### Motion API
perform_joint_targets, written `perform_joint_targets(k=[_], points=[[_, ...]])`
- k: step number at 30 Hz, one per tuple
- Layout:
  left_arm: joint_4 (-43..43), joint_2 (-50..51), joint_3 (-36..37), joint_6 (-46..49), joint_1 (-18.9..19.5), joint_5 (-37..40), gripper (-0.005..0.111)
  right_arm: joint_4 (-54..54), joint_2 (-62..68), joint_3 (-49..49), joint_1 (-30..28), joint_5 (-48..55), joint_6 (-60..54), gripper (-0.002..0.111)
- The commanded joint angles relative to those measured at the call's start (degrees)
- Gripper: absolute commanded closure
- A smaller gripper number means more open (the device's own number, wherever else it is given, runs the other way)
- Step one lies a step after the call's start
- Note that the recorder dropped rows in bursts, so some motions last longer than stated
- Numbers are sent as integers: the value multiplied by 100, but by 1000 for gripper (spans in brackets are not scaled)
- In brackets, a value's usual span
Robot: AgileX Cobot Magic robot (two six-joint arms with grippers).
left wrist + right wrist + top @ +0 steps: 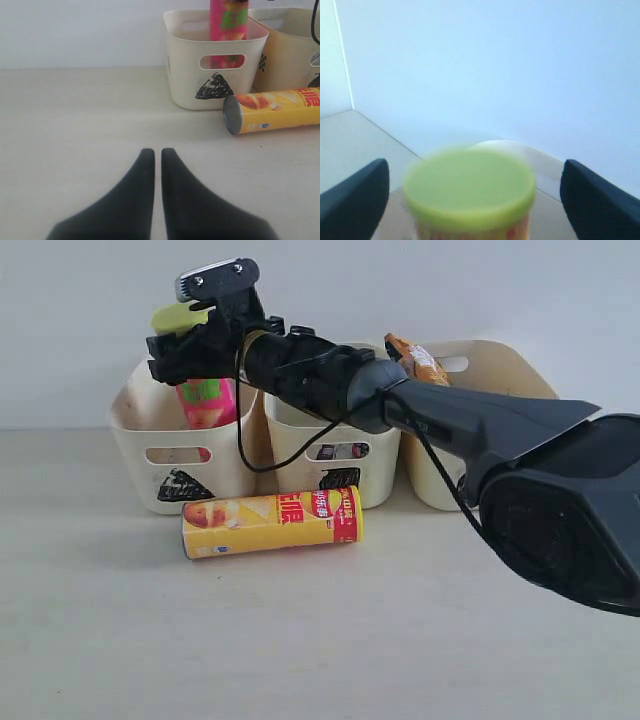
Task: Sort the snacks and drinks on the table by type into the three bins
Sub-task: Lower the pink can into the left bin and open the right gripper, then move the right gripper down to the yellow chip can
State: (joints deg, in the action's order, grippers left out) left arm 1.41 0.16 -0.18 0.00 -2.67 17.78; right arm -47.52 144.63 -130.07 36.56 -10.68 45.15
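Note:
A pink crisp tube (207, 402) with a yellow-green lid (469, 187) stands upright in the left bin (150, 430), the one marked with a triangle (215, 86). My right gripper (192, 348) is open around the tube's top, and both fingers (355, 200) stand clear of the lid. The yellow-and-red tube (270, 522) lies on its side on the table in front of the bins. An orange bag (415, 358) sticks out of the right bin (500, 370). My left gripper (157, 152) is shut and empty, high over bare table. No drink can be made out.
The middle bin (300, 440) holds something blue and white that shows only through its handle cut-out (340, 451). My right arm (480, 430) reaches across above the middle and right bins. A wall stands close behind the bins.

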Motion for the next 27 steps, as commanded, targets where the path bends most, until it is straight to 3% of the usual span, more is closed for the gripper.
perform_joint_targets(k=[1,7,11,13,15,18,22,25,27], points=[[6,-16,18,46,15,-4,102,66,-4,-55,-3,33,-8,17],[6,-16,18,46,15,-4,102,70,-164,-89,-3,236,90,18],[6,-16,18,46,15,-4,102,70,-466,-89,61,1163,340,18],[6,-16,18,46,15,-4,102,70,-599,-89,197,1654,268,26],[6,-16,18,46,15,-4,102,70,-704,-89,375,2115,-165,52],[6,-16,18,46,15,-4,102,114,-744,-89,569,2803,-721,109],[6,-16,18,46,15,-4,102,728,-748,-89,591,3314,-1462,107],[6,-16,18,46,15,-4,102,2706,-865,-89,591,3878,-4056,107],[6,-16,18,46,15,-4,102,3630,-961,-89,591,4302,-5117,107]])
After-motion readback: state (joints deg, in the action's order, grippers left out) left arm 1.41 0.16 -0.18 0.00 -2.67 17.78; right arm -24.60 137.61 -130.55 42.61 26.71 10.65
